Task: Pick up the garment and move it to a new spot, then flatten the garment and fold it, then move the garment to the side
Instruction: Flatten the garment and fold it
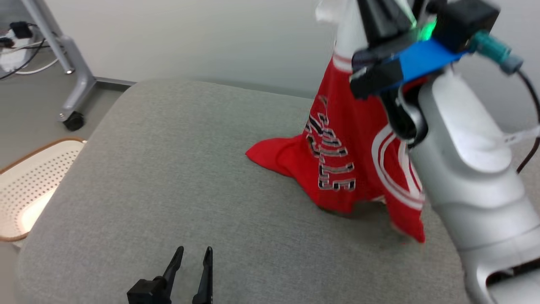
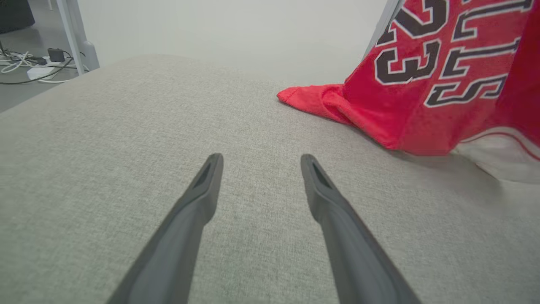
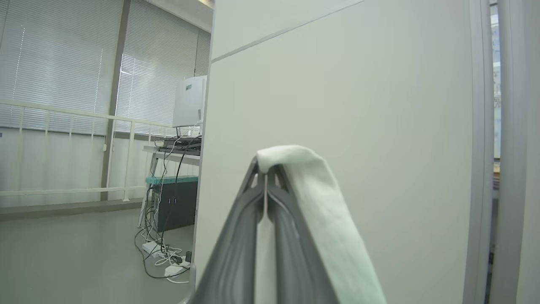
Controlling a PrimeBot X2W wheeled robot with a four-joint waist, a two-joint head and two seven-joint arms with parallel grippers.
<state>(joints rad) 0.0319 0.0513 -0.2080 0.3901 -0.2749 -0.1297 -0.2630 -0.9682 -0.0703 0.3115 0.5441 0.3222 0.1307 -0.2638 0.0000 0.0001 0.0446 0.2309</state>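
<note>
Pinching a white band of the garment (image 3: pixel 314 198), our right fingers (image 3: pixel 242 228) are clamped on it; our left fingers (image 2: pixel 198 202) stand apart at six o'clock of the bench (image 1: pixel 168 169). The garment hangs toward two o'clock, hem resting on the bench. We judge it light, limp and slippery, best held at both shoulders. The arm hides its neckline.

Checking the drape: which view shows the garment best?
The head view: most of the red garment hangs lifted, hem on the grey cushion. Left wrist view shows its lettered lower part; right wrist view, a white strip pinched in the right gripper.
</note>
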